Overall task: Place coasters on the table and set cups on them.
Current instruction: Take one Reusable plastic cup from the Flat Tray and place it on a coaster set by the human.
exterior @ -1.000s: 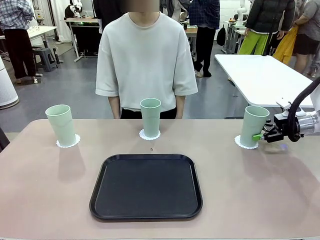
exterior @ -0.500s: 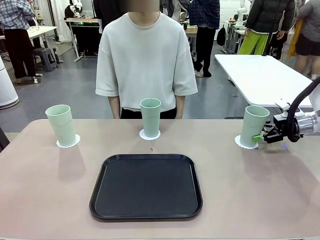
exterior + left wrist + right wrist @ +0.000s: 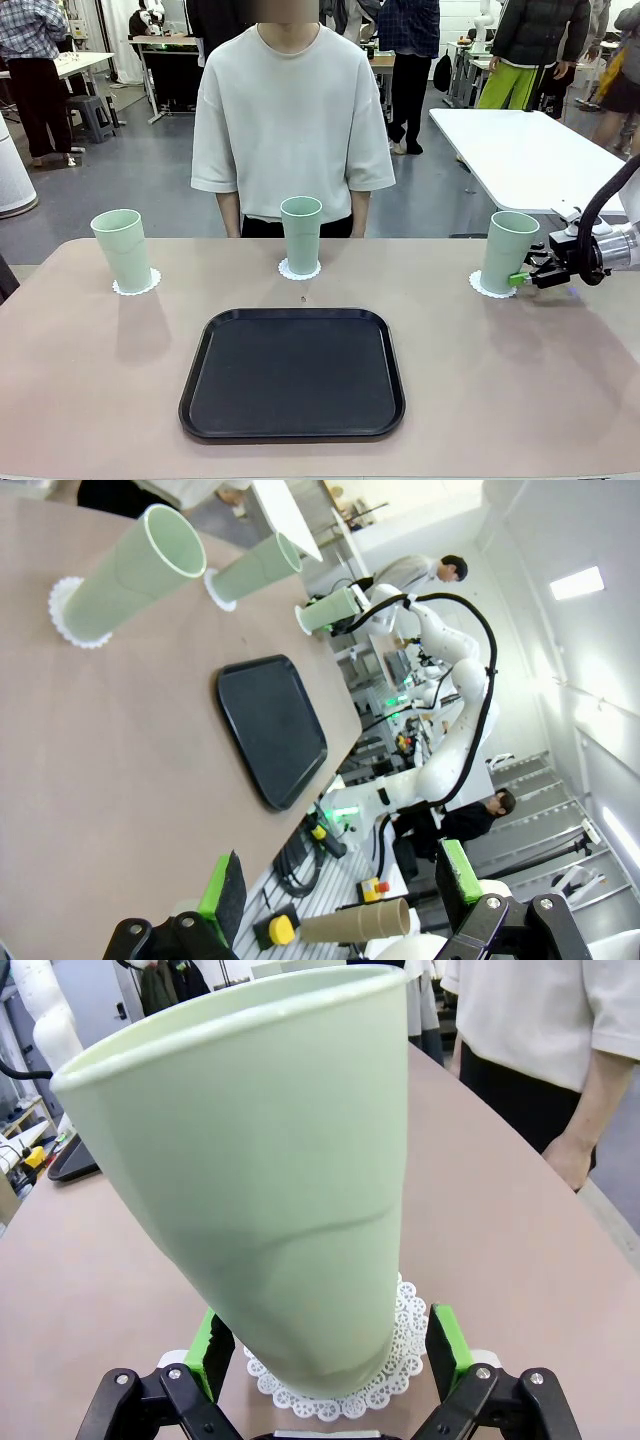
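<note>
Three mint-green cups stand upright on white scalloped coasters along the far side of the beige table (image 3: 90, 390): the left cup (image 3: 123, 250) on its coaster (image 3: 138, 285), the middle cup (image 3: 300, 234) on its coaster (image 3: 299, 270), and the right cup (image 3: 507, 250) on its coaster (image 3: 488, 288). My right gripper (image 3: 526, 277) is open, low at the right cup's base. In the right wrist view the cup (image 3: 270, 1180) rises between the spread green pads (image 3: 441, 1345), on its coaster (image 3: 405, 1355). My left gripper (image 3: 340, 890) is open and holds nothing, off the table's left end.
A black tray (image 3: 292, 372) lies bare in the near middle of the table. A person (image 3: 292, 110) stands at the far edge behind the middle cup, arms down. A white table (image 3: 520, 150) stands behind at the right.
My right gripper has drawn back slightly to the right, away from the right cup. The cups, coasters and person have stayed put.
</note>
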Controlling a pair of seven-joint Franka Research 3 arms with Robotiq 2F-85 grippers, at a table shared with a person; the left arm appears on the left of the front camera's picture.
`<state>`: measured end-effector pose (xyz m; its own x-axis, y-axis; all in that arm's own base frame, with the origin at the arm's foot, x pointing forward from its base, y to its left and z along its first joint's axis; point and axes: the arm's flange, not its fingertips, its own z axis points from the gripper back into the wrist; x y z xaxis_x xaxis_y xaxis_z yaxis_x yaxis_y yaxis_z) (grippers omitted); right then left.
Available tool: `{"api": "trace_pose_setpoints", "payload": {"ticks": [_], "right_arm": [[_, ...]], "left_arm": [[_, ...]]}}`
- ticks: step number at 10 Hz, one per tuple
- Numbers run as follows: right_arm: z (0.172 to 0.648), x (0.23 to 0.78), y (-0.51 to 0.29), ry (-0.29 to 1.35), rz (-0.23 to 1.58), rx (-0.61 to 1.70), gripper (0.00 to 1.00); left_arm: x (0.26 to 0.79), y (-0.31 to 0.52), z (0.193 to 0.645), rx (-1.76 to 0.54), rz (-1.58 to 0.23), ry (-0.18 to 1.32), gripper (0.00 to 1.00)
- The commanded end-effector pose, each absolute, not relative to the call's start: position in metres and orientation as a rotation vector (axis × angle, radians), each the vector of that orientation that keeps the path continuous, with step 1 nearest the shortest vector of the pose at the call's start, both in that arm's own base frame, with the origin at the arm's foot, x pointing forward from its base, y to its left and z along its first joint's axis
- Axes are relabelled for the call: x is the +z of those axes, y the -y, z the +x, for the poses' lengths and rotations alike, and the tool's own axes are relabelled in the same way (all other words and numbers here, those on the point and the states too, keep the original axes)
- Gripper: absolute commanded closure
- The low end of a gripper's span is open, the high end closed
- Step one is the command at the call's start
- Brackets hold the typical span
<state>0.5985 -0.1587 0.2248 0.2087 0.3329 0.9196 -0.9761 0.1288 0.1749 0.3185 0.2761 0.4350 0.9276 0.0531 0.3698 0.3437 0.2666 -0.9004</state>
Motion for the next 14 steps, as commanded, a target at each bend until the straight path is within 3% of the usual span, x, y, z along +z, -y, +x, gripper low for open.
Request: {"api": "trace_pose_setpoints", "payload": {"ticks": [1,5,8,14], "right_arm": [[0.606,0.225,0.165,0.802,0.946,1.139,0.0],[0.599,0.232,0.184,0.737,0.852,1.118,0.0],[0.576,0.265,0.189,0.542,0.677,1.12,0.0],[0.468,0.457,0.121,0.363,0.116,1.178,0.0]], "left_arm": [[0.437,-0.276,0.318,-0.201,-1.301,0.365,0.0],[0.437,-0.276,0.318,-0.201,-1.301,0.365,0.0],[0.437,-0.276,0.318,-0.201,-1.301,0.365,0.0],[0.437,-0.276,0.318,-0.201,-1.301,0.365,0.0]]}}
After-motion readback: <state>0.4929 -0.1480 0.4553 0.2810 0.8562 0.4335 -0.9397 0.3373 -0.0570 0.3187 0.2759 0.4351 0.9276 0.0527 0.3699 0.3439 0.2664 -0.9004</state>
